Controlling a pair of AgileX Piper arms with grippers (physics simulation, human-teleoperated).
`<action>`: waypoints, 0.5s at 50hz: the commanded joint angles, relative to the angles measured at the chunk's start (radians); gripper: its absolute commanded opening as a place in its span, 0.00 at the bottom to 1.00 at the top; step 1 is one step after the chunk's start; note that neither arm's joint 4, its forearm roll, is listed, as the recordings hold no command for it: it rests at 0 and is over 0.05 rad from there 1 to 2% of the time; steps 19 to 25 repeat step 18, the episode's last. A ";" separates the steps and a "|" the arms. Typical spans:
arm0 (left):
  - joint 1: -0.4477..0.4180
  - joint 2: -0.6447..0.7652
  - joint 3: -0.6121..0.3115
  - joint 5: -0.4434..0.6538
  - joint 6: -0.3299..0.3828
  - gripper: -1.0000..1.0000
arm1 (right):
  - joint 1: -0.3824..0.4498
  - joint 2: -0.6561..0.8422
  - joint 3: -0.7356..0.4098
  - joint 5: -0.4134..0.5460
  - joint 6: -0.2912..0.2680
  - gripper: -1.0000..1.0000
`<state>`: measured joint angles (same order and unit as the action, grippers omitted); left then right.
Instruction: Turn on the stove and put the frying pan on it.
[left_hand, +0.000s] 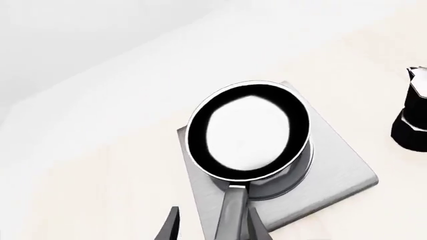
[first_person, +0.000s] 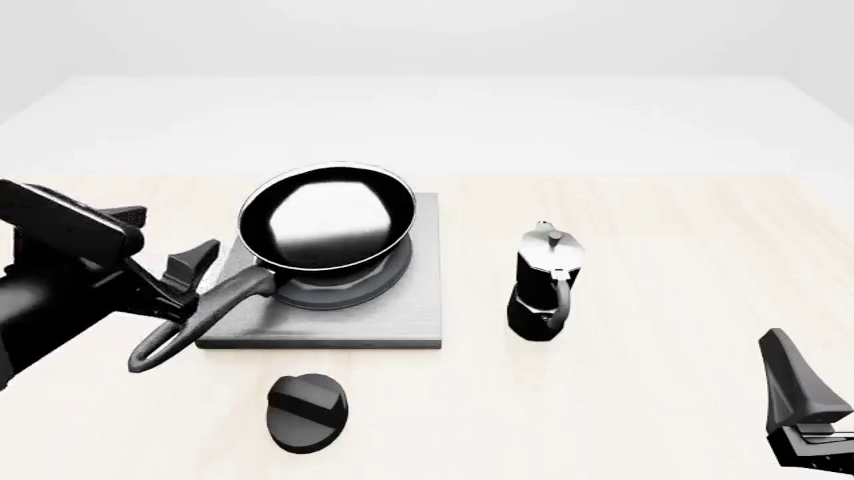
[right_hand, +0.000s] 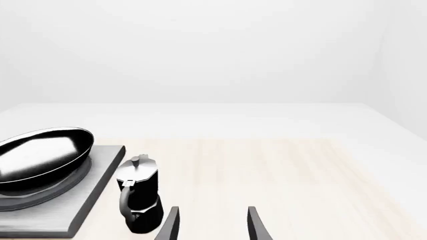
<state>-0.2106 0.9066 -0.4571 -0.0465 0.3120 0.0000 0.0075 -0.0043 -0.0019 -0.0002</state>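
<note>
We start at the left gripper (left_hand: 212, 227): its jaws are spread w/ the pan handle (left_hand: 230, 212) running between them. One finger sits right against the handle, the other stands a bit off it, so we can't tell if there's real contact on both sides; it doesn't read as a firm pinch. In the front view the left gripper (first_person: 187, 275) sits at the handle (first_person: 200, 310) just outside the stove's left edge, arm coming in from the left.

The frying pan (first_person: 327, 218) sits over the burner rings (first_person: 350, 283) of the stove (first_person: 387, 325), bowl toward the plate's back-left part, handle sticking out front-left past the plate edge w/ the loop end over the table (first_person: 641, 400). In the right wrist view the pan (right_hand: 41, 157) looks tilted, one rim higher than the other, so we can't say it's lying flat on the burner.

The right gripper (right_hand: 211, 225) has its jaws spread, nothing between them, only bare tabletop ahead. In the front view the right gripper (first_person: 801, 410) is at the lower right corner, well apart from the stove and everything else.

The knob (first_person: 308, 410) lies on the table in front of the stove, near its front edge, not touching it; its ridge runs slantwise. The moka pot (first_person: 545, 282) stands upright to the right of the stove, near it but apart, handle facing front.
</note>
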 joint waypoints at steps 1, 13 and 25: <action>0.005 -0.122 0.033 -0.025 -0.049 1.00 | 0.000 0.000 0.000 0.000 0.000 1.00; 0.060 -0.210 0.079 -0.172 -0.065 1.00 | 0.000 0.000 0.000 0.000 0.000 1.00; 0.119 -0.246 0.126 -0.287 -0.002 1.00 | 0.000 0.000 0.000 0.000 0.000 1.00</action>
